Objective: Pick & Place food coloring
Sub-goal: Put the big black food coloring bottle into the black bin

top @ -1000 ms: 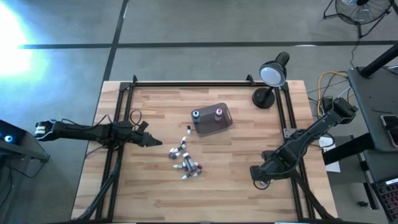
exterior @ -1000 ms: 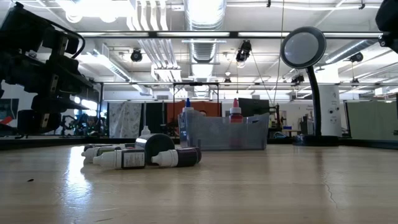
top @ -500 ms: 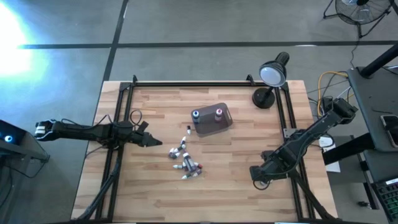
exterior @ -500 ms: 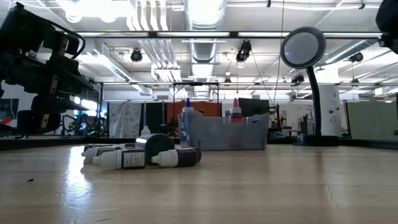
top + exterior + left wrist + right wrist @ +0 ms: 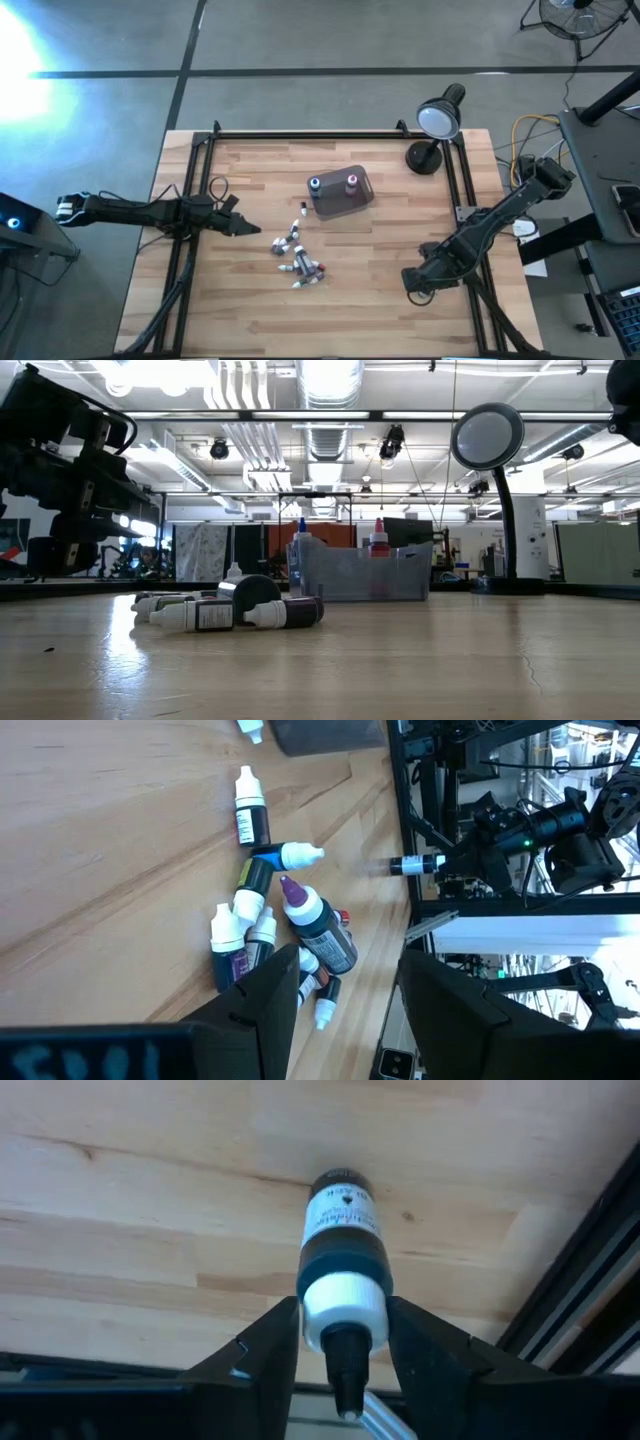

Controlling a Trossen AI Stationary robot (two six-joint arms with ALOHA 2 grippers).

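Several food coloring bottles [image 5: 300, 262] lie on their sides in a loose heap on the wooden tabletop, also visible in the low view [image 5: 215, 612] and the left wrist view [image 5: 270, 920]. Two more stand upright in the smoky tub [image 5: 340, 193]. One dark bottle with a white cap [image 5: 343, 1250] is at the table's near right, with my right gripper [image 5: 415, 283] [image 5: 343, 1320] shut on it. My left gripper [image 5: 240, 228] [image 5: 340, 1000] waits open at the left, short of the heap. My right gripper pinches the bottle's white cap [image 5: 345, 1295] between its two fingers [image 5: 275, 1345], one on each side. The fingers come steeply from above, pointing down. The bottle points away below them, tip up, its dark base [image 5: 340, 1182] toward the wood; whether it rests there I cannot tell.
A desk lamp [image 5: 435, 125] stands at the far right corner. Black frame rails [image 5: 465, 200] run along the table's sides, one close beside my right gripper. Bare wood lies between the heap and the right gripper.
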